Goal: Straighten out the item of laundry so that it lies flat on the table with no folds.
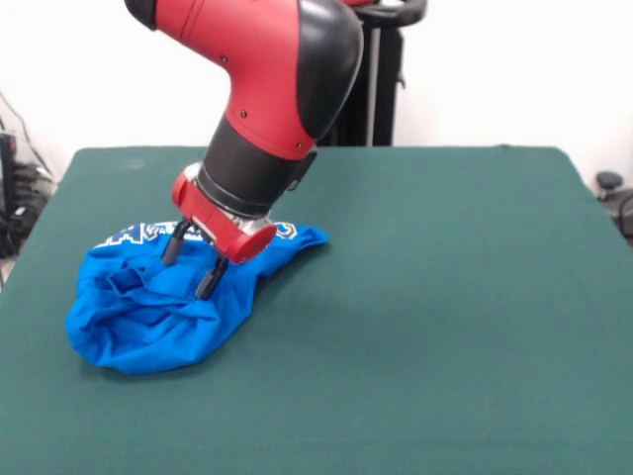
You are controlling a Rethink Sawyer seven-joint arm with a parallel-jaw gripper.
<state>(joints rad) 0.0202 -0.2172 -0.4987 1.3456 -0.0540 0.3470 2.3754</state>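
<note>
We are finding the bright blue crumpled T-shirt [158, 302] bunched so that its white lettering is showing only as a partial strip along its far edge, unreadable and partly covered by the red and black robot arm [267, 89]. The arm's upper part is running out of frame at the top. We are noting a large dark green felt-like table [445, 297] filling most of the view, with a plain white wall behind and a black stand at top centre. The shirt is lying on the table's left half. The black two-fingered gripper [191, 264] is hovering over the shirt's upper middle, its fingers [209, 280] spread apart and grasping nothing, tips at or just above the cloth.
</note>
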